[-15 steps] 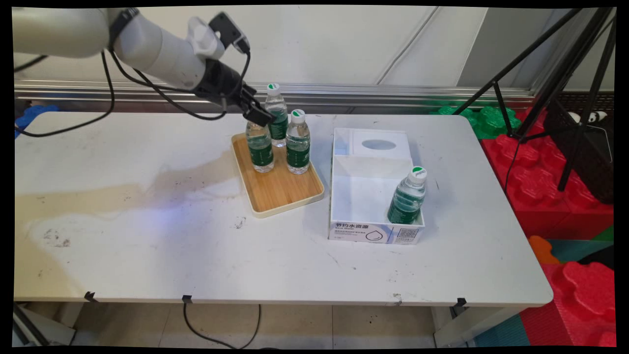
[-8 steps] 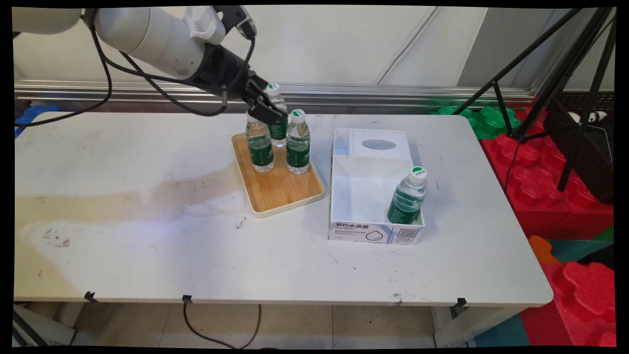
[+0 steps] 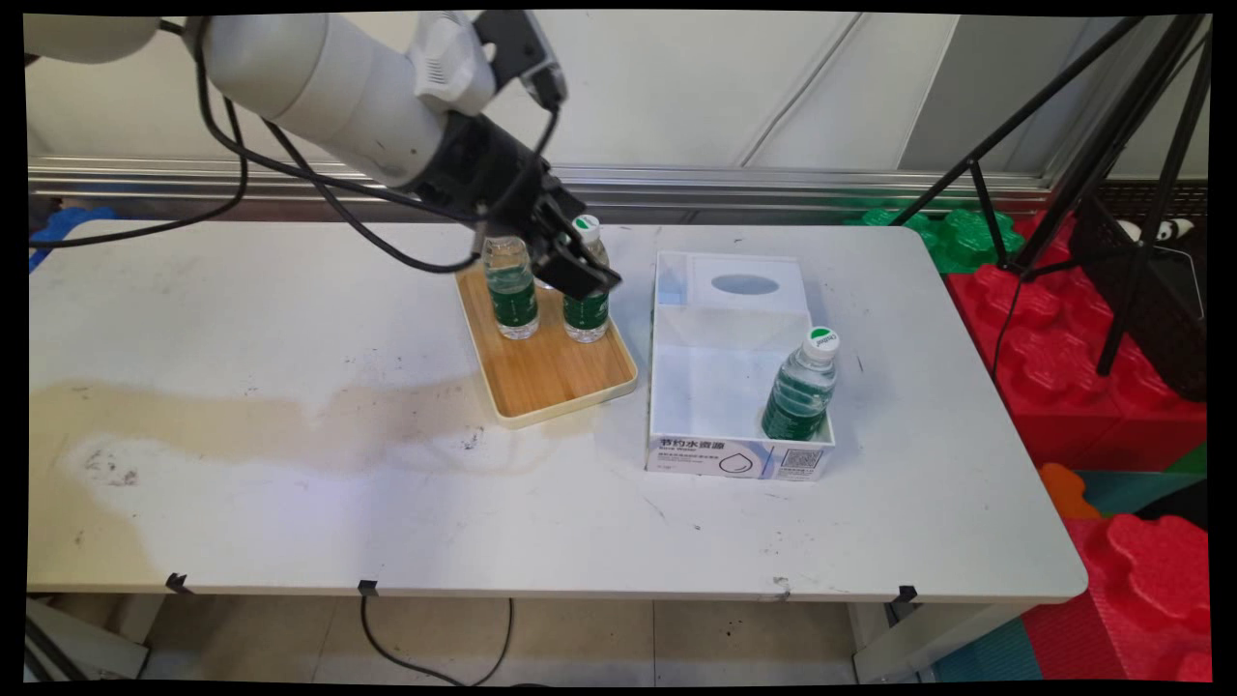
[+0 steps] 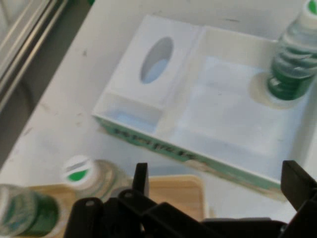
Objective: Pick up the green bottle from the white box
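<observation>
My gripper (image 3: 583, 275) hangs open over the right side of a wooden tray (image 3: 551, 372), with nothing between its fingers (image 4: 141, 177). It covers the upper part of the right-hand water bottle (image 3: 586, 314), whose white and green cap (image 3: 586, 225) shows just behind it. A second bottle (image 3: 509, 290) stands to its left on the tray. In the hand view the gripper (image 4: 218, 184) points at a white open box (image 4: 218, 99) holding an upright bottle (image 4: 292, 64); a capped bottle (image 4: 81, 173) sits at lower left.
The white box (image 3: 734, 462) with its bottle (image 3: 802, 387) stands right of the tray. A black tripod (image 3: 1082, 145) and red and green foam blocks (image 3: 1092, 387) lie past the table's right edge. Black cables hang from the arm.
The gripper has moved right and higher, from above the left bottle's top to in front of the right bottle. The arm now hides the back bottle.
</observation>
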{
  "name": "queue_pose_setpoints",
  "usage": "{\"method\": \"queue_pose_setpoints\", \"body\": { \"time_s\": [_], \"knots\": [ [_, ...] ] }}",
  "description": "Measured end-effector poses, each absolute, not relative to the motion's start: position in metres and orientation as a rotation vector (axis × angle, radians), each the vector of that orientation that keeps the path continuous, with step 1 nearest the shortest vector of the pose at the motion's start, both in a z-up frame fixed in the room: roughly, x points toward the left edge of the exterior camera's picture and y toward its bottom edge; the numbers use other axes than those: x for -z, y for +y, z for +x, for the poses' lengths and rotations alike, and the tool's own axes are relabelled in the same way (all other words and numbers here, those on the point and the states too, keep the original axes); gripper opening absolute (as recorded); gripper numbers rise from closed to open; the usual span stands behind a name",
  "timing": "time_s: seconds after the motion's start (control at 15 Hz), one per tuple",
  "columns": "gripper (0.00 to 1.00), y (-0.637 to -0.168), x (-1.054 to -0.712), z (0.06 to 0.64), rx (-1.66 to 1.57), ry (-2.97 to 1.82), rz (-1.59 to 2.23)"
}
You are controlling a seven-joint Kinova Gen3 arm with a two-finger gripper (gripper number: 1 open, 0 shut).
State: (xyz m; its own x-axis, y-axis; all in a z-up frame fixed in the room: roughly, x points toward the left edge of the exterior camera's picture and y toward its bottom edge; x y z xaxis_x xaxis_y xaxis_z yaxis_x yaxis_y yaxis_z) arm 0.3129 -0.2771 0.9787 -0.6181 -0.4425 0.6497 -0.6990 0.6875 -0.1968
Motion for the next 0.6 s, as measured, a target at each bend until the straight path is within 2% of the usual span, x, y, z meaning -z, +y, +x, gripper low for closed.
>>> {"method": "queue_pose_setpoints", "body": {
  "time_s": [0.6],
  "knots": [
    [1.0, -0.278, -0.969, 0.241, -0.487, -2.331, 0.863]
  ]
}}
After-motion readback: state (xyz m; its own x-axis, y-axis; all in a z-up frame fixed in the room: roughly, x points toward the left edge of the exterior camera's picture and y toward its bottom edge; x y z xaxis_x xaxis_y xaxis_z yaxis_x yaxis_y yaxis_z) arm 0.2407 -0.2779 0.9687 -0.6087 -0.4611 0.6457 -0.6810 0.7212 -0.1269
